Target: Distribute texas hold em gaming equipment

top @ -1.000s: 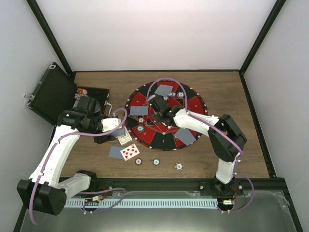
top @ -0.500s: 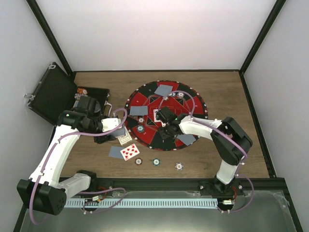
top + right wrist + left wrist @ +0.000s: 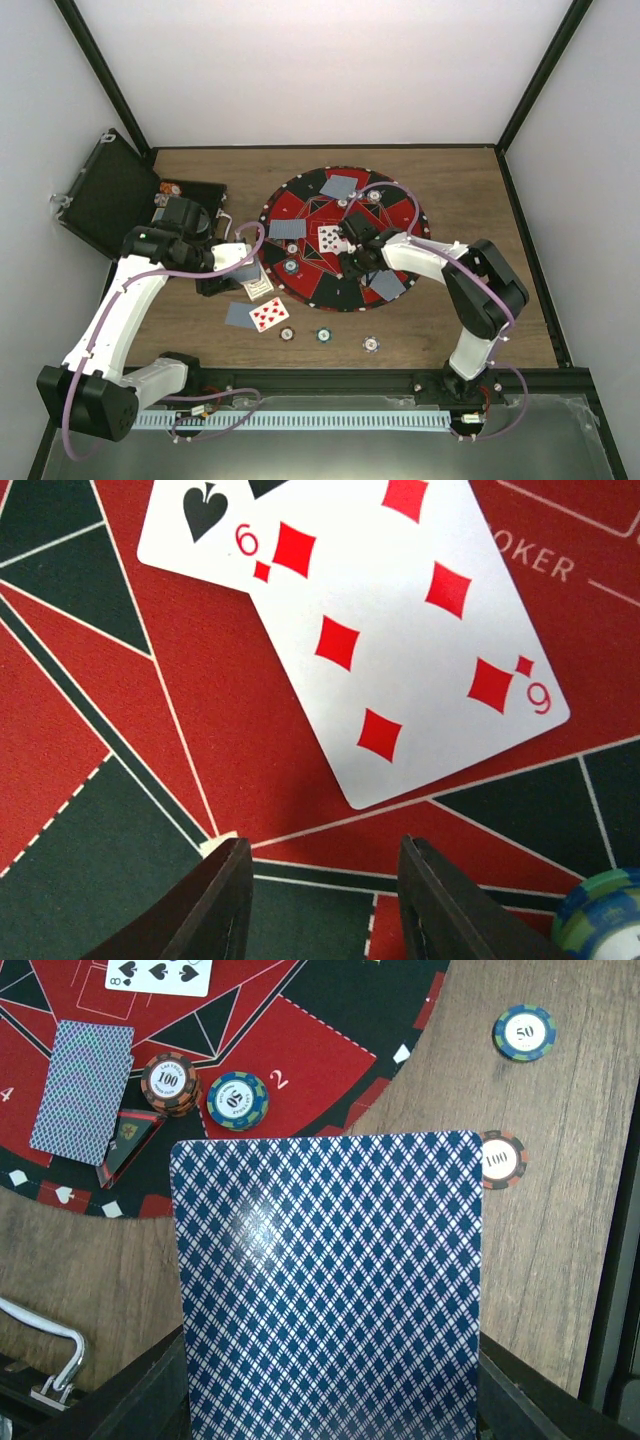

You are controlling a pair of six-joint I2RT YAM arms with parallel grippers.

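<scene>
My left gripper hovers over the table left of the mat and is shut on a deck of blue diamond-backed cards, which fills the left wrist view between the fingers. My right gripper is open and empty, low over the middle of the mat, just short of a face-up six of diamonds that overlaps a spade card. In the top view it sits right of those face-up cards. Face-down cards and chips lie on the mat.
The round red-and-black mat fills the table's middle. The open black case stands at the far left. On the wood in front lie a face-down card, a face-up red card and three chips.
My right gripper has drawn back to the right from the mat's centre, leaving the face-up cards uncovered there. The left arm has not moved.
</scene>
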